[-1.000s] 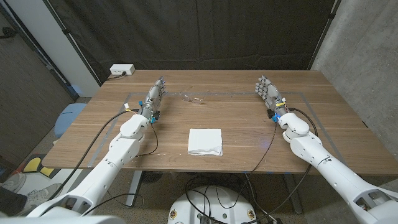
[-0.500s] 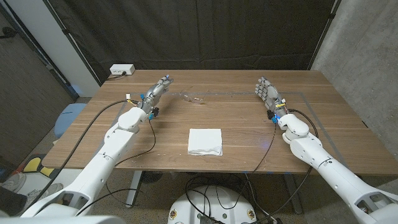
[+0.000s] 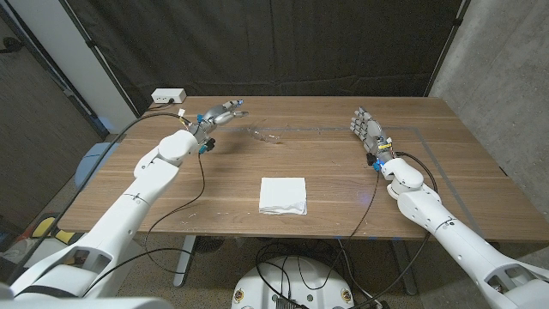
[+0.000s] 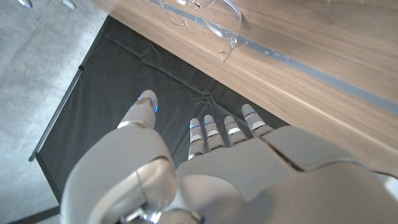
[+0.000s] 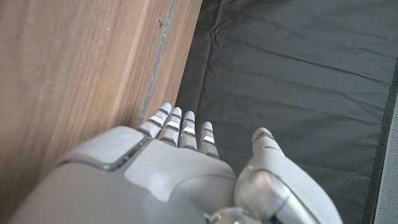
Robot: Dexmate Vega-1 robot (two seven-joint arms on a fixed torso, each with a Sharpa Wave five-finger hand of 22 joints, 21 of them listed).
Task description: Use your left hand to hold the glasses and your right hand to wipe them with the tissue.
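Observation:
Clear glasses (image 3: 266, 136) lie on the far middle of the wooden table (image 3: 171, 197), also seen in the left wrist view as glasses (image 4: 208, 18). My left hand (image 3: 219, 115) hovers open above the table, fingers stretched toward the glasses, a short way to their left and apart from them. A folded white tissue (image 3: 283, 195) lies flat at the table's middle front. My right hand (image 3: 368, 127) stands open near the far right, fingers straight, holding nothing, well away from the tissue. In the wrist views, left hand (image 4: 217, 162) and right hand (image 5: 174, 168) have their fingers extended and empty.
A white power strip (image 3: 168, 96) sits at the table's far left corner. Grey tape lines (image 3: 412, 130) mark the tabletop. A black curtain (image 3: 274, 43) hangs behind the table, and a concrete wall (image 3: 506, 77) stands to the right.
My left arm has lifted and swung toward the far side, its hand turning to point right at the glasses. The right hand, glasses and tissue have stayed in place.

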